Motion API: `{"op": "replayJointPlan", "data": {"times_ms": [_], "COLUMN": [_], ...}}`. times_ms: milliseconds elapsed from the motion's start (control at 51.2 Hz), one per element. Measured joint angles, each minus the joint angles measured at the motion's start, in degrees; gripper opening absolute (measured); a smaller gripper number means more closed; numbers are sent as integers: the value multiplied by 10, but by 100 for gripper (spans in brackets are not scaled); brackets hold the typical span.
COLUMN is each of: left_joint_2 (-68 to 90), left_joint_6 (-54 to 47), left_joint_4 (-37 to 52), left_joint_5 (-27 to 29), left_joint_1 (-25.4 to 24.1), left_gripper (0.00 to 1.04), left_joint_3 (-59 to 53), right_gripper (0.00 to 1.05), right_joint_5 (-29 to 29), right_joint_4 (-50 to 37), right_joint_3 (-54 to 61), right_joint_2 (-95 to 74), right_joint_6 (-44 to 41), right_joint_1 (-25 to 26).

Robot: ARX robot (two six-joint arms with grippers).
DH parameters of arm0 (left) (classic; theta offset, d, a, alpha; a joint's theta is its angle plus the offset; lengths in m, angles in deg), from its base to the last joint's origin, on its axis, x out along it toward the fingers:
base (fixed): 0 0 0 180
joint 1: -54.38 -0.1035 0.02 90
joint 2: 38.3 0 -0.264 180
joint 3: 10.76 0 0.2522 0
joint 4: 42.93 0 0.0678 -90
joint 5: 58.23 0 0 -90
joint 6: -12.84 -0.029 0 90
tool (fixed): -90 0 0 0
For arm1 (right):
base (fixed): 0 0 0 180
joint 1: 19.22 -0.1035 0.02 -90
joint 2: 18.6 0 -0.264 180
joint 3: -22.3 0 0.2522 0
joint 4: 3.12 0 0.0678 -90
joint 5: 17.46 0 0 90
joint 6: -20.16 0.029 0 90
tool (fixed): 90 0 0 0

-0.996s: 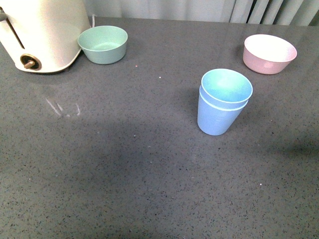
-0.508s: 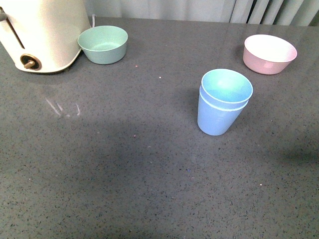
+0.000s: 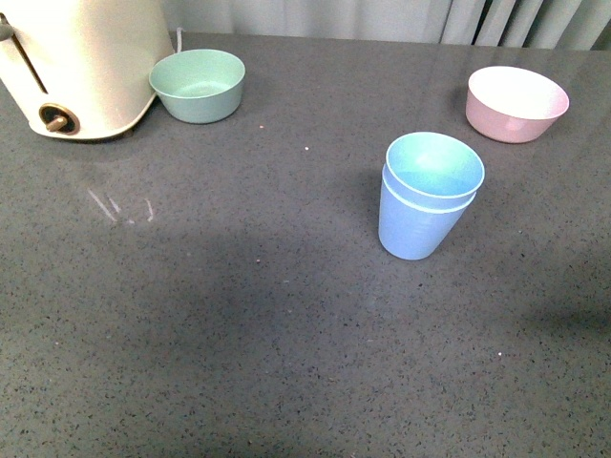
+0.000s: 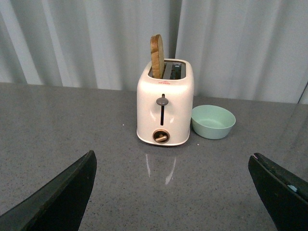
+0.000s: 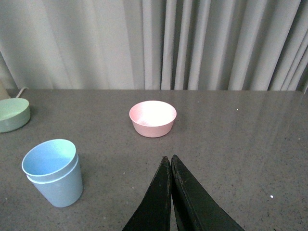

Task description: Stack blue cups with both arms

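Two blue cups (image 3: 425, 198) nested | left gripper (image 4: 178, 192) jaws wide, empty | right gripper (image 5: 171, 166) jaws closed, empty

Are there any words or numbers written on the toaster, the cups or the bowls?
None can be read.
The toaster has a small dark mark above its lever slot, too small to tell whether it is lettering.
The stacked blue cups, the mint-green bowl and the pink bowl are plain, with nothing written on the sides that show.
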Motion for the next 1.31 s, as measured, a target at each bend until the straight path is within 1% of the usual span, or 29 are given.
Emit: {"op": "replayJointPlan", "data": {"times_ms": [98, 195, 254, 351, 410, 508, 527, 547, 566, 625, 683, 742, 1308], "left_joint_2": [0, 0, 0, 0, 0, 0, 0, 0, 0, 0, 0, 0, 0], "left_joint_6": [0, 0, 0, 0, 0, 0, 0, 0, 0, 0, 0, 0, 0], "left_joint_4": [0, 0, 0, 0, 0, 0, 0, 0, 0, 0, 0, 0, 0], "left_joint_5": [0, 0, 0, 0, 0, 0, 0, 0, 0, 0, 0, 0, 0], "left_joint_1": [0, 0, 0, 0, 0, 0, 0, 0, 0, 0, 0, 0, 0], "left_gripper": [96, 96, 96, 96, 96, 96, 96, 96, 96, 96, 96, 96, 96], "left_joint_3": [0, 0, 0, 0, 0, 0, 0, 0, 0, 0, 0, 0, 0], "right_gripper": [3, 25, 32, 47, 54, 70, 72, 78, 79, 89, 97, 95, 96], "right_joint_5": [0, 0, 0, 0, 0, 0, 0, 0, 0, 0, 0, 0, 0], "right_joint_4": [0, 0, 0, 0, 0, 0, 0, 0, 0, 0, 0, 0, 0], "right_joint_3": [0, 0, 0, 0, 0, 0, 0, 0, 0, 0, 0, 0, 0], "right_joint_2": [1, 1, 1, 1, 1, 1, 1, 1, 1, 1, 1, 1, 1], "right_joint_6": [-1, 0, 0, 0, 0, 0, 0, 0, 0, 0, 0, 0, 0], "right_joint_1": [0, 0, 0, 0, 0, 0, 0, 0, 0, 0, 0, 0, 0]}}
